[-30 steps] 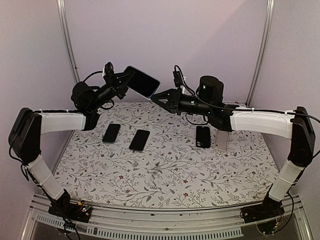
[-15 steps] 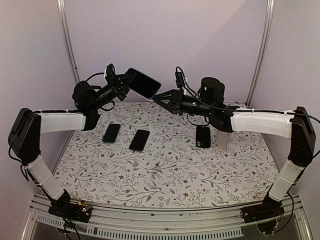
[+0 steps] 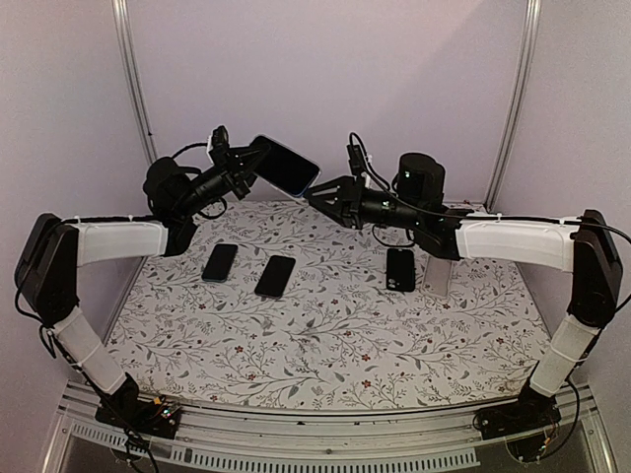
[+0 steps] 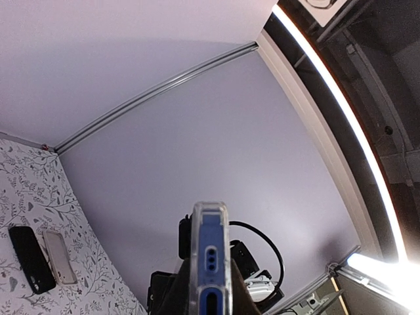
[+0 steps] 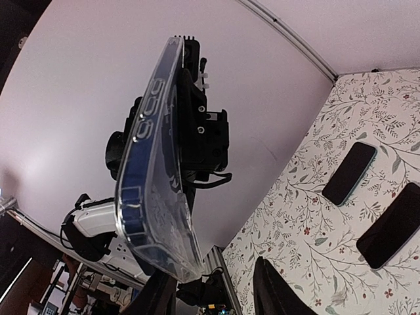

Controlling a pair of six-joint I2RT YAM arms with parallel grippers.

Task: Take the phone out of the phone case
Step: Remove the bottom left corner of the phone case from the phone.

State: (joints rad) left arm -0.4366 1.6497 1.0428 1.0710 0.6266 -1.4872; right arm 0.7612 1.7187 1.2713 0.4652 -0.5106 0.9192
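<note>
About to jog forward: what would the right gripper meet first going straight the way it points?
Most likely the cased phone held up by the left gripper; its lower end sits just off the right gripper's open fingertips. Exact depth is unclear.

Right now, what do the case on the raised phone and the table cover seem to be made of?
The case looks like clear, glossy plastic or soft silicone: the blue of the phone shows through its edge, and light glints on it. The table cover seems matte printed cloth or vinyl: a floral pattern, no glare. Which one, I cannot tell.
</note>
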